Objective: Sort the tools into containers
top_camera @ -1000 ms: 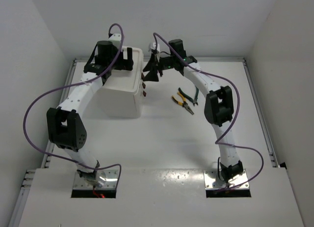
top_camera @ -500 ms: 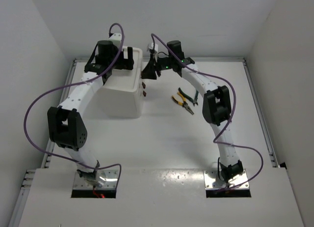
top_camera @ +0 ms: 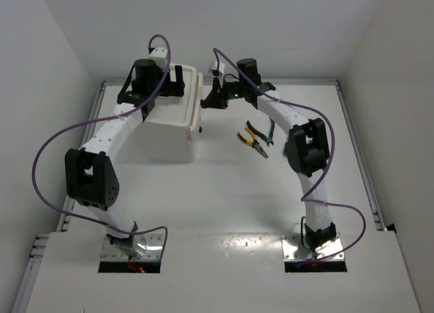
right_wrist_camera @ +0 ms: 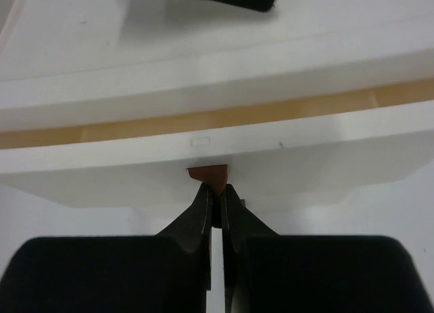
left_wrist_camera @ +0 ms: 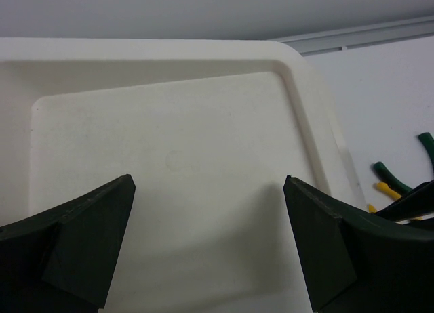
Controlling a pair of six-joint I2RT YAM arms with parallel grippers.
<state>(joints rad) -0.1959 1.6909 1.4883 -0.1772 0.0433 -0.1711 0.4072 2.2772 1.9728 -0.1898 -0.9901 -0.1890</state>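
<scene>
Since a tool can go into a drawer only once the drawer is drawn out, the right claw (right_wrist_camera: 215,193) is pressed together on the small dark-red knob (right_wrist_camera: 209,172) at its tips. It pinches that knob on the white drawer front (right_wrist_camera: 305,150) of the white plastic boxy drawer unit (top_camera: 169,133). A tan strip (right_wrist_camera: 271,113) shows above the drawer front; whether that is an opening gap or only a seam, cannot tell. Judgement: opening step, nothing sorted yet. The left claw (left_wrist_camera: 209,184) hangs spread wide and holding nothing over the unit's shallow rimmed top tray (left_wrist_camera: 298,103), probably to steady the unit against the pull. The tray floor directly under it is bare. The yellow-handled pliers (top_camera: 253,142) and green-handled pliers (top_camera: 261,130) lie side by side on the white surface (top_camera: 237,191), behind the right claw toward its own arm and apart from the unit. Pose: the right arm reaches forward from its base, elbow raised, forearm swung across toward the unit, claw roughly level and facing the drawer front. The left arm arches up and over the unit's near side, its wrist tipped down over the tray.
</scene>
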